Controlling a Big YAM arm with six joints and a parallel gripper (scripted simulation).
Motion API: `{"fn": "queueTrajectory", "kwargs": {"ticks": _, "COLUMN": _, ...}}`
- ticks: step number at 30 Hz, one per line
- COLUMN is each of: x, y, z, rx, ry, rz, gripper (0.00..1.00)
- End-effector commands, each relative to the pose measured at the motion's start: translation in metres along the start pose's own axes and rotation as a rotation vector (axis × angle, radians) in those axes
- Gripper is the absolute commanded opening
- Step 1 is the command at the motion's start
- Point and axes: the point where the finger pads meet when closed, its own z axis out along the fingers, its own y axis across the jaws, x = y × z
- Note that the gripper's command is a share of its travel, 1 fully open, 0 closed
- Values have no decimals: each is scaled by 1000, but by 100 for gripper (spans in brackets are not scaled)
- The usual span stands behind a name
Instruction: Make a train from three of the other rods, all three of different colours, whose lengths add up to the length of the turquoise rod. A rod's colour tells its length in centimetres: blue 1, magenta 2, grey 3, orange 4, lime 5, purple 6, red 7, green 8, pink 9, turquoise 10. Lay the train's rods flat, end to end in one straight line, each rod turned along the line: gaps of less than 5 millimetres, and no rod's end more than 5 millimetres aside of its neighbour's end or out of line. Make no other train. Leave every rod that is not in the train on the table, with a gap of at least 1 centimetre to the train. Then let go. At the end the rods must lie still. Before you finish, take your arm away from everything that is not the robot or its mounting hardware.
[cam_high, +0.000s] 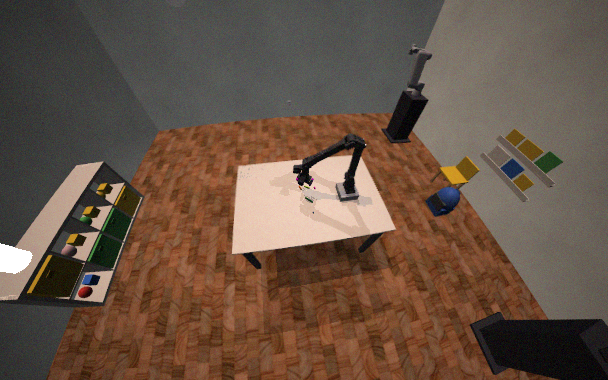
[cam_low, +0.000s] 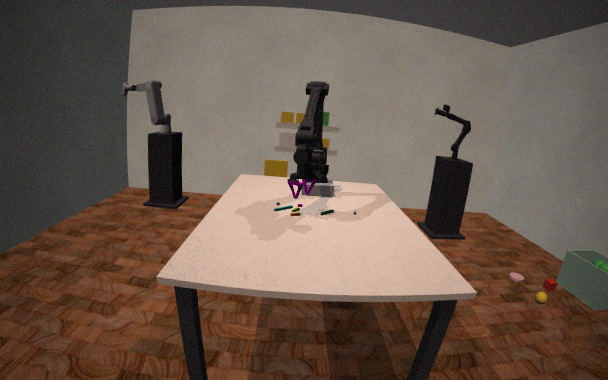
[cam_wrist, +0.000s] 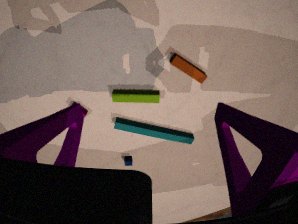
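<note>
1. Hand (cam_high: 305, 180) (cam_low: 301, 195) (cam_wrist: 149, 110): fingers wide apart, nothing gripped; it hangs over the tabletop (cam_high: 270, 220) (cam_low: 320, 255) (cam_wrist: 175, 175), clear of the turq. rod (cam_low: 283, 208) (cam_wrist: 154, 132).
2. Turq. rod lies flat; in wrist view it sits btwn the fingertips' sides of the pic and slants down to the R.
3. Lime rod (cam_high: 306, 187) (cam_low: 296, 209) (cam_wrist: 135, 97): flat, just above turq. in wrist view, not quite parallel, w/ a gap.
4. Orange rod (cam_high: 300, 188) (cam_low: 295, 214) (cam_wrist: 188, 68): up & R of turq. in wrist view, angled, apart from it.
5. Small blue rod (cam_low: 278, 203) (cam_wrist: 128, 160): below turq.'s L part in wrist view, not touching.
6. Magenta rod (cam_high: 314, 188) (cam_low: 300, 205): near turq., off its R end in ext. view.
7. Green rod (cam_high: 309, 199) (cam_low: 327, 212): ext. view, farther R of turq., well apart.
8. Another small blue piece (cam_high: 313, 212) (cam_low: 355, 213): farthest R of turq. in ext. view.
9. No 3-rod train among the rods visible.
</note>
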Motion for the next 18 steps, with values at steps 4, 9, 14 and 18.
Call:
{"fn": "queueTrajectory", "kwargs": {"ticks": 4, "x": -7, "y": 5, "z": 6, "rx": -15, "ry": 7, "rz": 177, "gripper": 100}}
{"fn": "queueTrajectory", "kwargs": {"ticks": 9, "x": -10, "y": 6, "z": 6, "rx": -13, "ry": 7, "rz": 317, "gripper": 100}}
{"fn": "queueTrajectory", "kwargs": {"ticks": 14, "x": -12, "y": 7, "z": 6, "rx": -12, "ry": 7, "rz": 392, "gripper": 100}}
{"fn": "queueTrajectory", "kwargs": {"ticks": 18, "x": -14, "y": 8, "z": 6, "rx": -11, "ry": 7, "rz": 468, "gripper": 100}}
